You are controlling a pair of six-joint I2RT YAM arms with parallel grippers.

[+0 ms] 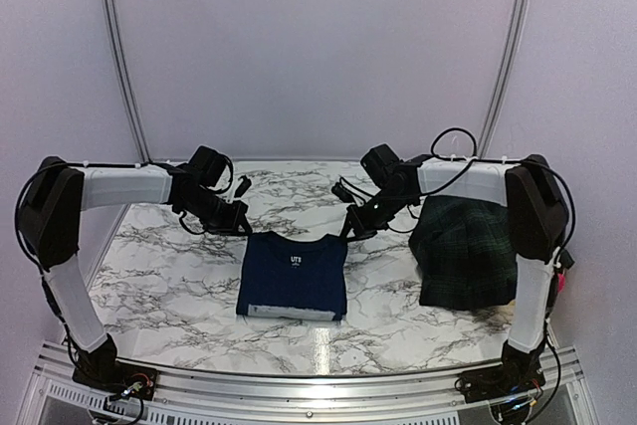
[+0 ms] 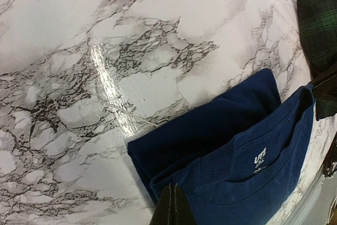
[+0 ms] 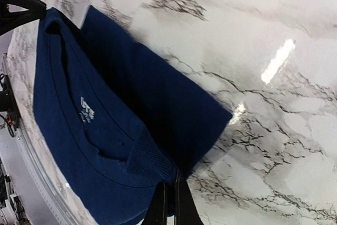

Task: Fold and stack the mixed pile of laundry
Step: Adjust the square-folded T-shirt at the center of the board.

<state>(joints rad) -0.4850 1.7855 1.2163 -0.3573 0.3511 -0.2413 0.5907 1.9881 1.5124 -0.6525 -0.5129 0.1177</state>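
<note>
Where your wrist views crop to collar, overhead shows whole shirt folded mid-table, plaid right of it. Left gripper, right gripper both closed, tips at shirt's far corners.

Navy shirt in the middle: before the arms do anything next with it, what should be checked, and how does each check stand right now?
1. Left gripper shut on the far-left corner of the navy shirt: ok.
2. Right gripper shut on the shirt's far-right corner: ok.
3. Shirt folded into a tidy rectangle, collar label facing up: ok.
4. Plaid garment lies apart from the shirt, on the right: ok.
5. Plaid garment properly folded: cannot tell, the right arm partly covers it.
</note>
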